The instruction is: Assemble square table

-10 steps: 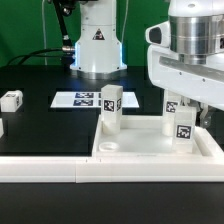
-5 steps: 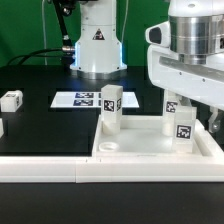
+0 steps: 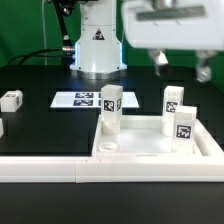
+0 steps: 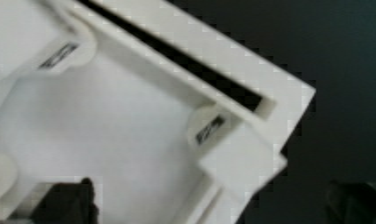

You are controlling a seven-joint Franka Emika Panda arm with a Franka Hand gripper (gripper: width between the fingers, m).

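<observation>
The square table top [image 3: 150,152] lies white and rimmed at the front of the exterior view's right. Three white tagged legs stand upright in it: one at its far left corner [image 3: 110,108] and two close together at its far right [image 3: 173,100] [image 3: 185,123]. My gripper [image 3: 182,66] hangs open and empty above the right pair, clear of them. In the wrist view the table top [image 4: 149,150] fills the left and middle, with two legs [image 4: 217,128] at its rim. My dark fingertips [image 4: 69,200] stand apart over the table top and the mat.
A loose white leg [image 3: 11,99] lies on the black mat at the exterior view's left. The marker board [image 3: 80,99] lies behind the table top. The long white border rail [image 3: 45,170] runs along the front. The robot base [image 3: 97,45] stands at the back.
My gripper has risen from low beside the right-hand legs to well above them. The legs and the table top have not moved.
</observation>
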